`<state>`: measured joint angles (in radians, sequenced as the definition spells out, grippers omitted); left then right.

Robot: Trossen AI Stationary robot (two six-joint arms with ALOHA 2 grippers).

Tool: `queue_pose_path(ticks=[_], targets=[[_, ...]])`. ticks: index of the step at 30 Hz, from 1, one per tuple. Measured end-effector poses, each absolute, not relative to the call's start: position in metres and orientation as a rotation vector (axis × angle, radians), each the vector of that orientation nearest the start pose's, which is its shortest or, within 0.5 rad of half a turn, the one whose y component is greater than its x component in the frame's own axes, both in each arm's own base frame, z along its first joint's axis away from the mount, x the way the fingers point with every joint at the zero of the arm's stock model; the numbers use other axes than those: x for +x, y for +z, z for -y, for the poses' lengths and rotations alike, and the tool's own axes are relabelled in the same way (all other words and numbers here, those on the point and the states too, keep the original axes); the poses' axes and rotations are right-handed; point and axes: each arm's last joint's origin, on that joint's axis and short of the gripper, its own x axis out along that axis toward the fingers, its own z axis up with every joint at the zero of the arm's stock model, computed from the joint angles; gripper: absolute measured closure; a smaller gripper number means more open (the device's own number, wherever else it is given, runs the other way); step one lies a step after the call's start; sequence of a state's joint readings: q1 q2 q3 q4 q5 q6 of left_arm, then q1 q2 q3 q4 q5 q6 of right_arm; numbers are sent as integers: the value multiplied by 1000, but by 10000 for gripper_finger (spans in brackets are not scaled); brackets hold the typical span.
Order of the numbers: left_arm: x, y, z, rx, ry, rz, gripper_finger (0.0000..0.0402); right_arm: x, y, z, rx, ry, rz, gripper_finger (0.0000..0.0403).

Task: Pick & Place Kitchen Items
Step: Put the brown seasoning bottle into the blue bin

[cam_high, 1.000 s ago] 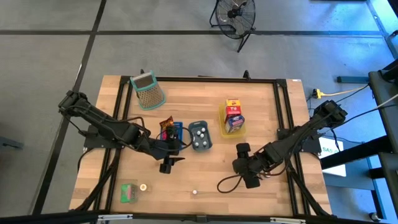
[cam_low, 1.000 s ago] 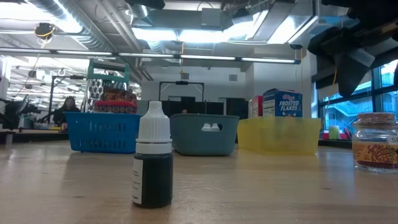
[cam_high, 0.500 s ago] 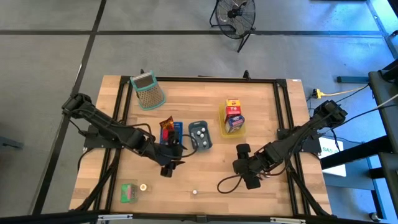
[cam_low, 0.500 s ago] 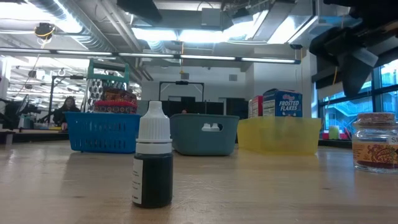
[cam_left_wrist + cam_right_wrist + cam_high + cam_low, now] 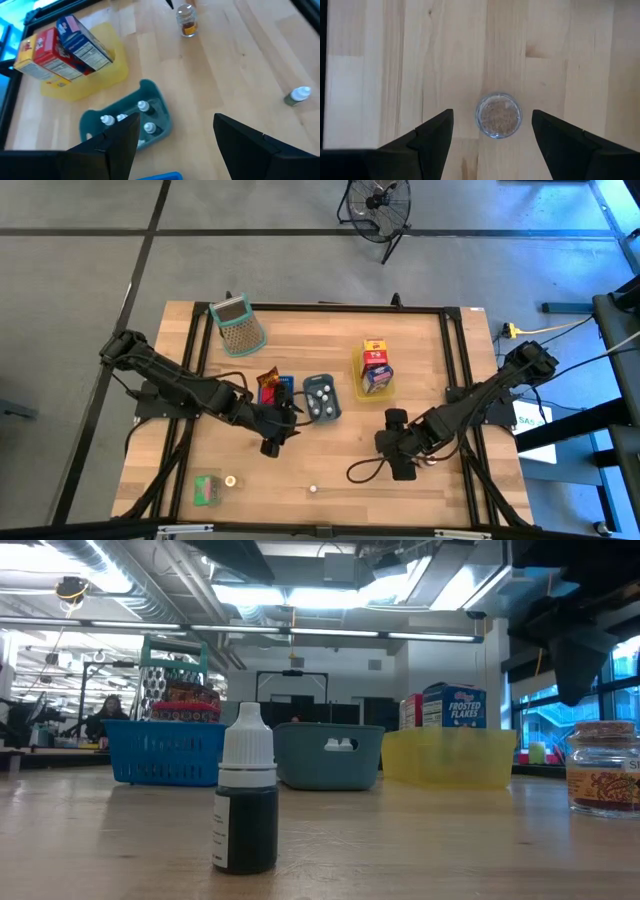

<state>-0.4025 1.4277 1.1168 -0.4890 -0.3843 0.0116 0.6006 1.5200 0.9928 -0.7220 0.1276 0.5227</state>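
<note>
My right gripper [image 5: 397, 458] hangs open, pointing down over a small glass jar [image 5: 498, 115]. Its fingers stand on either side of the jar without touching it. The jar stands upright on the table [image 5: 602, 768], with the gripper's dark body above it; the high view shows part of it just right of the gripper. My left gripper [image 5: 272, 443] is open and empty, just near of the grey-blue tray [image 5: 127, 120] that holds white-capped bottles. A dropper bottle [image 5: 313, 489] stands alone near the table's near edge. A green carton [image 5: 207, 489] and a tiny white round piece [image 5: 230, 480] lie near the near-left corner.
A yellow tray [image 5: 362, 388] holds upright cartons. A blue tray [image 5: 284, 384] holds a red tin and a brown packet. The green-rimmed metal grater [image 5: 238, 325] sits at the far left. Bare wood lies between the two grippers.
My left gripper has sunk a little. My right gripper has stayed over the jar. No object has moved.
</note>
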Motion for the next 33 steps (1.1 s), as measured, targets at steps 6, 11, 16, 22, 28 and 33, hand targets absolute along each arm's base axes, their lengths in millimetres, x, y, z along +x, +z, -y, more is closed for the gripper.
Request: queue_pose_path(ticks=[6,11,16,22,28,33], targets=[[285,279,95,330,10,-747,153,231,201,-153,28,67,-1239,130],[292,278,84,331,32,-741,153,224,184,-147,14,48,-1272,130],[299,277,76,342,14,-727,153,223,177,-146,18,62,-1251,130],[309,277,70,316,-23,-675,153,226,173,-146,15,75,-1213,130],[318,267,68,270,-75,-693,153,222,161,-142,34,90,-1223,130],[323,258,69,267,-73,-718,153,224,160,-143,39,115,-1186,130]])
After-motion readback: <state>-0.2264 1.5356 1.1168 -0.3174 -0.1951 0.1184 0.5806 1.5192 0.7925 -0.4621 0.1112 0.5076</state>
